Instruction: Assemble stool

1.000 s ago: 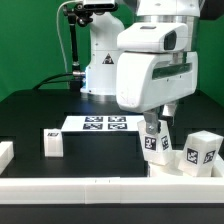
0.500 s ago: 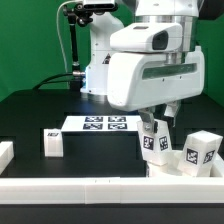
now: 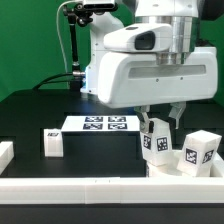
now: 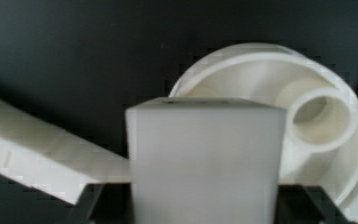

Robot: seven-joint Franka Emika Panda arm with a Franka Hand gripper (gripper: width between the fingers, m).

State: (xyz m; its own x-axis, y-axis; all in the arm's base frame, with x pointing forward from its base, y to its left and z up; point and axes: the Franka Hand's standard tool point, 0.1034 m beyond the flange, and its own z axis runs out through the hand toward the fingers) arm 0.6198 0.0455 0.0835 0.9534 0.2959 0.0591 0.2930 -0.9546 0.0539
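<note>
My gripper (image 3: 157,126) is shut on a white block leg (image 3: 155,142) and holds it upright just above the round white seat (image 3: 166,167) at the exterior view's front right. In the wrist view the leg (image 4: 206,150) fills the gap between my dark fingers (image 4: 105,205). The seat disc (image 4: 265,75) lies beyond it, with a round socket (image 4: 329,115) showing. A second tagged leg (image 3: 198,152) stands on the exterior view's right part of the seat. A third leg (image 3: 53,143) stands at the left. I cannot tell whether the held leg touches the seat.
The marker board (image 3: 105,124) lies flat in the middle of the black table. A long white border rail (image 3: 100,186) runs along the front edge, and it also shows in the wrist view (image 4: 34,150). A short white rail end (image 3: 5,153) sits at the far left.
The arm's white wrist housing has turned in place and grown larger in view. The held leg stays almost in place over the seat.
</note>
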